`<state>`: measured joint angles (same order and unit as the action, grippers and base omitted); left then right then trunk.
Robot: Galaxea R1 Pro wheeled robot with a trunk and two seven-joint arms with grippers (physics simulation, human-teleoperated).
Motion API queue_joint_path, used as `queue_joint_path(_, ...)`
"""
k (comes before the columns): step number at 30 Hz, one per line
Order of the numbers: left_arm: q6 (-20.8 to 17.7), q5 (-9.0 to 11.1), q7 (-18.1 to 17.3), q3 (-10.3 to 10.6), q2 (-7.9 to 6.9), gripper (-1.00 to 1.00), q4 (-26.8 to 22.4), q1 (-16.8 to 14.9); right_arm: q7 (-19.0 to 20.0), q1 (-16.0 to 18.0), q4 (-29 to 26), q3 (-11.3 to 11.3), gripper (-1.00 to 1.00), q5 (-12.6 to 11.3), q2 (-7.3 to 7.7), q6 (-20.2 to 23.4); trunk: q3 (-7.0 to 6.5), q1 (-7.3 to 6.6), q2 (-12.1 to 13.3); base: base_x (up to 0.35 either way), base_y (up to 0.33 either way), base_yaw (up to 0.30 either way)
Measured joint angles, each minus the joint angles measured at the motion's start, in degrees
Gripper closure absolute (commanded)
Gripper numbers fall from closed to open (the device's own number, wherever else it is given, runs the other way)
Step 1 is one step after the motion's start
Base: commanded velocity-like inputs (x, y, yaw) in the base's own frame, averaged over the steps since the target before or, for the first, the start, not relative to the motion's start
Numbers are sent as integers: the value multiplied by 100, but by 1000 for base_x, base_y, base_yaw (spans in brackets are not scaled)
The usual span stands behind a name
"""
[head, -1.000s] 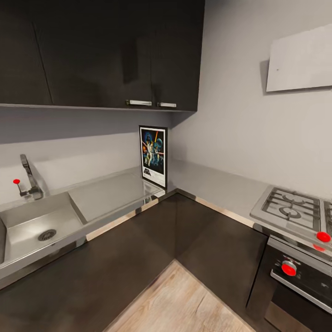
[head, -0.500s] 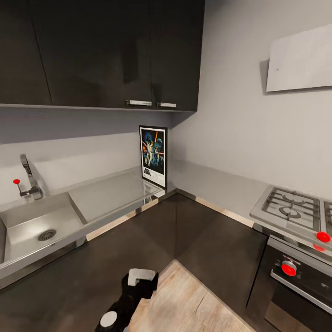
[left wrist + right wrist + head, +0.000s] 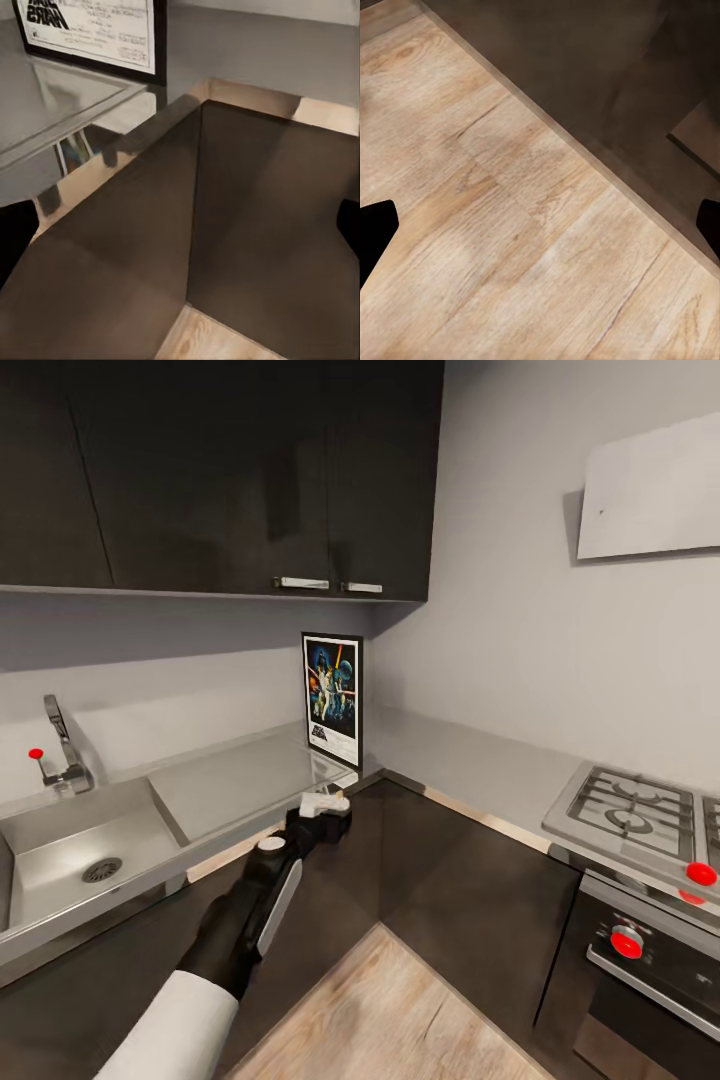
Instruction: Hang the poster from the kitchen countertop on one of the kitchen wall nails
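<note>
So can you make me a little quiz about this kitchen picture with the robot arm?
1. True or false: the poster stands upright in the corner of the countertop.
2. Which is nearest the poster? A) sink B) hob C) left gripper
3. Fill in: the right wrist camera looks down at a wooden ____.

Key: 1 true; 2 C; 3 floor.
</note>
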<state>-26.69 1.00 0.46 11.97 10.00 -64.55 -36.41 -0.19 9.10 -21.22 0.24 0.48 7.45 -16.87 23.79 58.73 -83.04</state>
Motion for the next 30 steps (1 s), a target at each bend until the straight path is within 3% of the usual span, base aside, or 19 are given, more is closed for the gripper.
queue_joint_path(2, 224, 139, 89, -4, 0, -100, 265, -163, 4, 0, 0, 0, -100, 0, 1, 0, 0, 0, 0, 0, 0, 0)
queue_joint_path(3, 563, 208, 308, -8, 0, -100, 499, -217, 7, 0, 0, 0, -100, 0, 1, -3, 0, 0, 0, 0, 0, 0)
queue_joint_path(6, 963, 258, 676, 80, 0, -100, 794, -252, 10, -3, 0, 0, -100, -2, 1, -54, 1, 0, 0, 0, 0, 0)
queue_joint_path(9, 1173, 282, 867, 199, 0, -100, 1059, -268, 11, -44, 2, 0, -100, -6, 1, -523, 1, 0, 0, 0, 0, 0)
queue_joint_path(16, 1331, 296, 951, 260, 0, -100, 1197, -275, 4, -74, 13, 0, -100, -10, -8, -951, 0, -1, 0, 45, 0, 0)
queue_joint_path(30, 1341, 298, 970, 279, 0, -100, 1171, -275, -4, -80, 212, 8, -100, 11, -60, -1018, 0, -3, -1, 220, 0, 0)
